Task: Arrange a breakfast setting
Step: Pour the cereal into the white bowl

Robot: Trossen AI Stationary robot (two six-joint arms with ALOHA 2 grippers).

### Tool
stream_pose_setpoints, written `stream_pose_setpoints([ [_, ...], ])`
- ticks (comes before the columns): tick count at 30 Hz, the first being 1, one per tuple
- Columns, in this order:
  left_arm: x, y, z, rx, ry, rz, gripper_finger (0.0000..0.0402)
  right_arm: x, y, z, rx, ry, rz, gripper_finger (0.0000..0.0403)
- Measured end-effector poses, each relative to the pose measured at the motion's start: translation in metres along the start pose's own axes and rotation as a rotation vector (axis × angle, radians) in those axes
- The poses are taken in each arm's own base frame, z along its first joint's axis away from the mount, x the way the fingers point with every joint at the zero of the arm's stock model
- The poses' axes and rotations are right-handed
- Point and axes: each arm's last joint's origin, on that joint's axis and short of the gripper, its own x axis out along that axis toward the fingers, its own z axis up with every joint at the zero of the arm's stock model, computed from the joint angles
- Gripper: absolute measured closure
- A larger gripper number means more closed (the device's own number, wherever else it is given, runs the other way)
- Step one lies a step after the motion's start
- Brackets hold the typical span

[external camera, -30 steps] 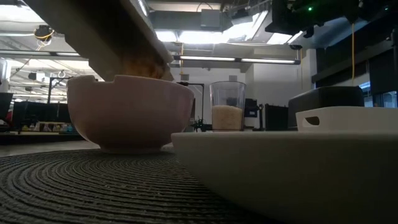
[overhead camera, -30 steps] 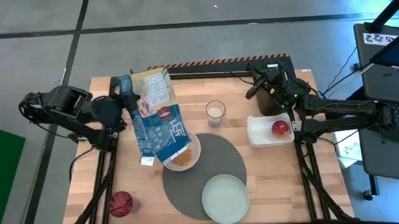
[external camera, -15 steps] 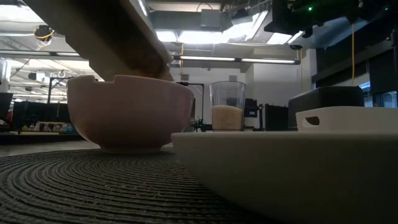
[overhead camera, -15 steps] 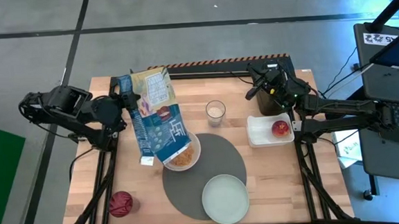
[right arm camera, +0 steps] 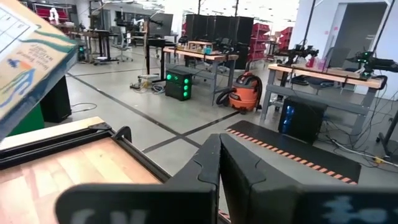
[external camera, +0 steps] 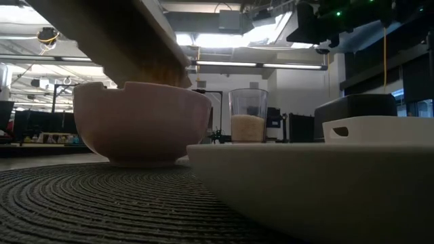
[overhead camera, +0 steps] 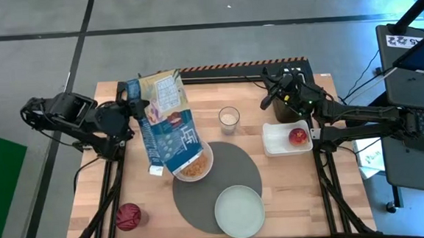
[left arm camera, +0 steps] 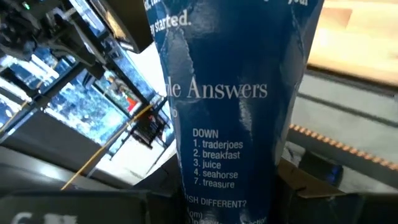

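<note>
Left gripper (overhead camera: 133,113) fingers clamped on box (overhead camera: 165,123), tilted over bowl (overhead camera: 193,164); cereal inside. Right gripper (overhead camera: 272,94) above toaster (overhead camera: 294,112), fingers together.

Even overhead light, blurred foreground

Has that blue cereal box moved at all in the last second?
Barely. In the high view the cereal box, held tilted by the left pincer, still has its mouth over the bowl; its upper end has tipped slightly toward the glass.
</note>
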Motion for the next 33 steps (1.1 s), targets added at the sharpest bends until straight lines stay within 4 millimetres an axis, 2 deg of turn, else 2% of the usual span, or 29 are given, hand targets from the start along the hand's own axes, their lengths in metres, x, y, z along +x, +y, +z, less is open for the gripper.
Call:
stream_pose_setpoints([
  [12, 0.0004, 0.0005, 0.0012, 0.004, -0.006, -0.001, 0.0283, -0.0001, -0.0001, 0.0002, 0.001, -0.002, -0.001, 0.0393],
  [22, -0.0057, -0.0042, 0.0087, 0.032, -0.102, -0.009, 0.0283, 0.0, 0.0, 0.0002, 0.001, -0.002, -0.001, 0.0393],
  [33, -0.0061, -0.0043, 0.0078, -0.007, -0.085, -0.006, 0.0283, 0.0, 0.0, 0.0002, 0.001, -0.002, -0.001, 0.0393],
])
